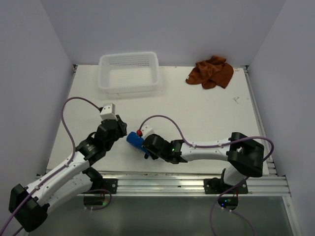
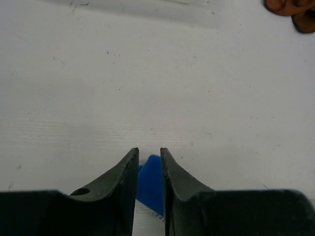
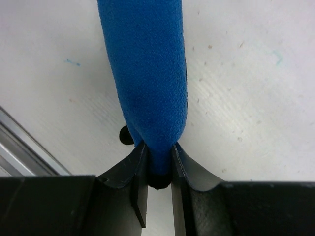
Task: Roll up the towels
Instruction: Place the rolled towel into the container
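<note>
The blue towel (image 1: 134,139) is a tight roll lying near the table's front edge, between my two grippers. My right gripper (image 1: 145,146) is shut on one end of it; in the right wrist view the roll (image 3: 147,73) runs away from the pinching jaws (image 3: 158,146). My left gripper (image 1: 122,132) is clear of the roll, above its other end. In the left wrist view blue cloth (image 2: 150,182) shows through the narrow gap at the gripper (image 2: 149,150). The rust-brown towel (image 1: 211,72) lies crumpled at the back right, also in the left wrist view's corner (image 2: 290,12).
A white mesh basket (image 1: 129,88) stands at the back left of the table. A metal rail (image 1: 197,182) runs along the front edge behind the arm bases. White walls close in the table on three sides.
</note>
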Motion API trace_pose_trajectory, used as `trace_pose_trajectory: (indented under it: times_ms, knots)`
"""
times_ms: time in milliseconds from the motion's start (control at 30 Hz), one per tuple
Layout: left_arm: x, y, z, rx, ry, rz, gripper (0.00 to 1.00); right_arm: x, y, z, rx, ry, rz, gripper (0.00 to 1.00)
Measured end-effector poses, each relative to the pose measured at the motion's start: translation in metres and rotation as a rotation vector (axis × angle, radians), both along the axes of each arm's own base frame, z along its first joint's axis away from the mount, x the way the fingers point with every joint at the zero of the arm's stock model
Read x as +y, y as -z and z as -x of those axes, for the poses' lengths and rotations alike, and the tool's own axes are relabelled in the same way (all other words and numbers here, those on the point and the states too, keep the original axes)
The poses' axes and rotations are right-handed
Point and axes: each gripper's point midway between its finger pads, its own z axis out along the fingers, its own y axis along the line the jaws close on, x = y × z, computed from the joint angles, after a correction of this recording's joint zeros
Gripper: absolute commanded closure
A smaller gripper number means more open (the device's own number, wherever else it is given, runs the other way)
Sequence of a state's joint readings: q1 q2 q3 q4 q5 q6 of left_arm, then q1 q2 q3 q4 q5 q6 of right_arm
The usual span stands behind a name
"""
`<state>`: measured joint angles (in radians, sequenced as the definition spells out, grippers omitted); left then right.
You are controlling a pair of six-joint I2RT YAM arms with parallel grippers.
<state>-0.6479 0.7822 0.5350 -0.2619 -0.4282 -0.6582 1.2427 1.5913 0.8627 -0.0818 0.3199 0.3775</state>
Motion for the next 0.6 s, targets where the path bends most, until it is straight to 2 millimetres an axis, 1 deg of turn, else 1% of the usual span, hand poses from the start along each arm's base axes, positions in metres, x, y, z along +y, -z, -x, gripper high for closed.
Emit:
trace_pose_trajectory:
  times_ms: [200,267,333,433,600]
  knots:
    - [0.010,0.004,-0.003,0.000,-0.039,-0.049,0.73,0.021,-0.031,-0.033,-0.110,-0.007,0.044,1.00]
    - [0.012,0.005,-0.003,-0.001,-0.052,-0.056,0.75,0.026,-0.043,-0.049,-0.135,0.004,0.041,1.00]
    - [0.016,0.007,-0.003,-0.003,-0.064,-0.064,0.78,0.028,-0.057,-0.069,-0.148,0.026,0.032,1.00]
    - [0.023,0.012,0.000,-0.010,-0.087,-0.071,0.80,0.031,-0.080,-0.106,-0.165,0.071,0.005,1.00]
    - [0.035,0.002,0.007,-0.081,-0.121,-0.028,0.79,0.041,-0.120,-0.169,-0.195,0.122,-0.052,1.00]
